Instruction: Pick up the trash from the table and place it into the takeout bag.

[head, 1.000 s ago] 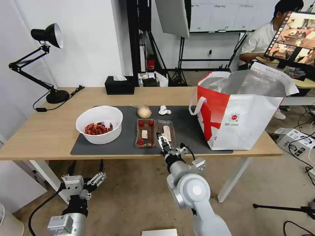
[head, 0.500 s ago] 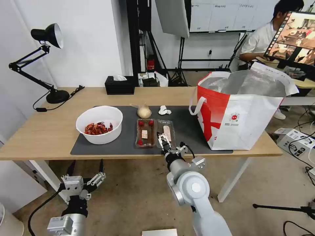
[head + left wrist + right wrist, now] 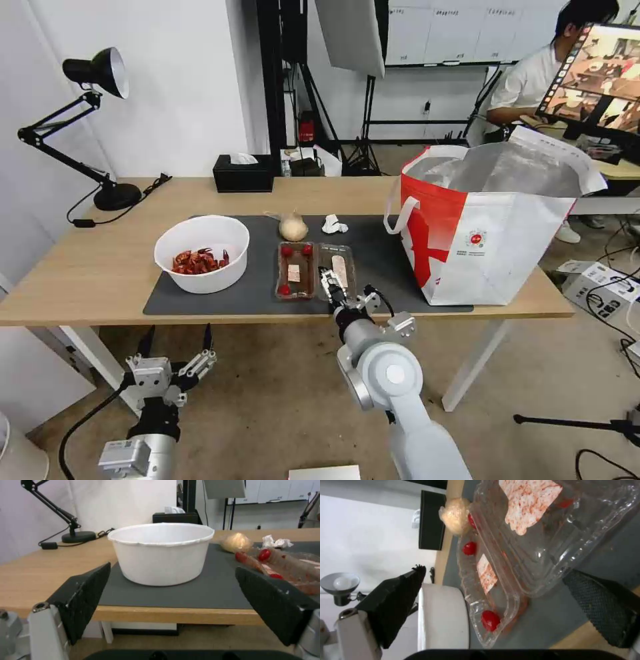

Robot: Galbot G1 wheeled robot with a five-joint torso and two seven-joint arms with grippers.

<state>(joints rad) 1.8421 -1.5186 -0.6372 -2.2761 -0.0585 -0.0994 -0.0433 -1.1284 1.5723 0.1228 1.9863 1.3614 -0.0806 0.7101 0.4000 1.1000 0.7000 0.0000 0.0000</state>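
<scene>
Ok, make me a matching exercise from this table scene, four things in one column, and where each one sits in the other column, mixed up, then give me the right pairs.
Things
1. white bowl of crayfish shells
2. takeout bag
3. black tissue box
4. right hand

Places
A. on the bare wood at the table's far edge, off the mat
B. at the near end of the clear plastic tray
C. on the left part of the dark grey mat
D. standing open at the table's right end

Pairs: 1-C, 2-D, 3-A, 4-B
</scene>
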